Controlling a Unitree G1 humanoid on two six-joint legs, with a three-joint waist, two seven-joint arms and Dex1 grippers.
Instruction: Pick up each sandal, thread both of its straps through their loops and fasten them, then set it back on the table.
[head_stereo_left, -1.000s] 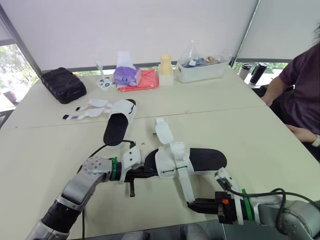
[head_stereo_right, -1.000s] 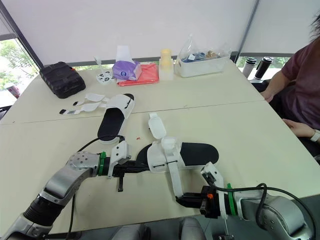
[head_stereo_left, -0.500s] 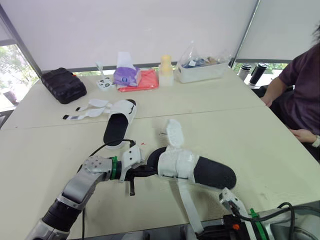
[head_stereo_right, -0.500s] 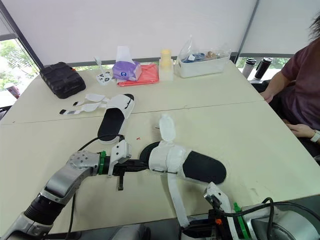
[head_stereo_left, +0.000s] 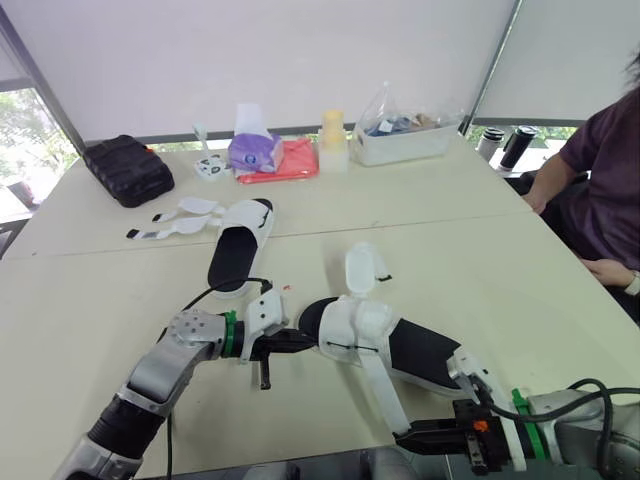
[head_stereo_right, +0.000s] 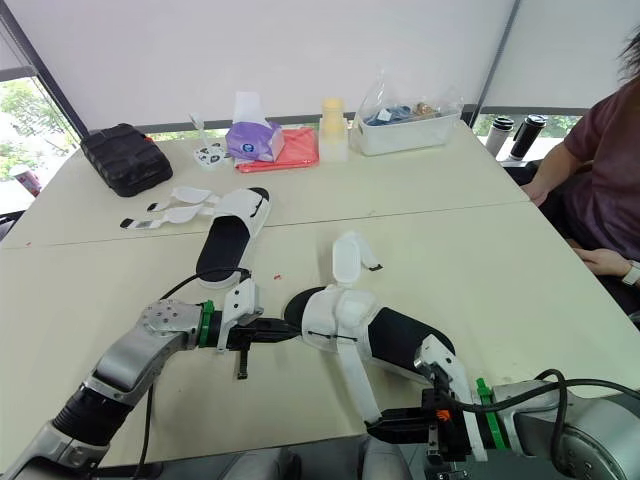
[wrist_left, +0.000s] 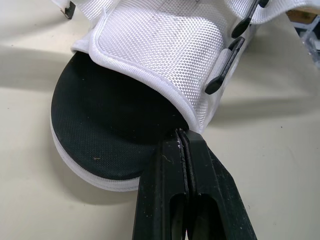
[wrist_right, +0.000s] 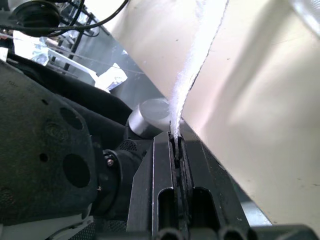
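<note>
A black-soled sandal with white mesh straps (head_stereo_left: 375, 335) lies near the table's front, toe end toward my left arm. My left gripper (head_stereo_left: 300, 343) is shut on the edge of its white upper (wrist_left: 165, 60) beside the toe. One long strap (head_stereo_left: 382, 390) runs from the sandal down to my right gripper (head_stereo_left: 408, 437), which is shut on the strap's end (wrist_right: 192, 80) at the table's front edge. Another strap flap (head_stereo_left: 360, 268) stands up behind the sandal. A second sandal (head_stereo_left: 238, 245) lies further back on the left, its straps (head_stereo_left: 170, 222) spread flat and loose.
Along the far edge sit a black case (head_stereo_left: 125, 168), a purple tissue pack (head_stereo_left: 253, 150) on a red cloth, a yellow-capped bottle (head_stereo_left: 331, 138) and a clear bin (head_stereo_left: 404, 136). A person (head_stereo_left: 600, 190) sits at the right, arm resting on the table.
The right gripper has come back up toward the table edge with the strap. The near sandal's heel has settled lower and shifted slightly. The left gripper holds still.
</note>
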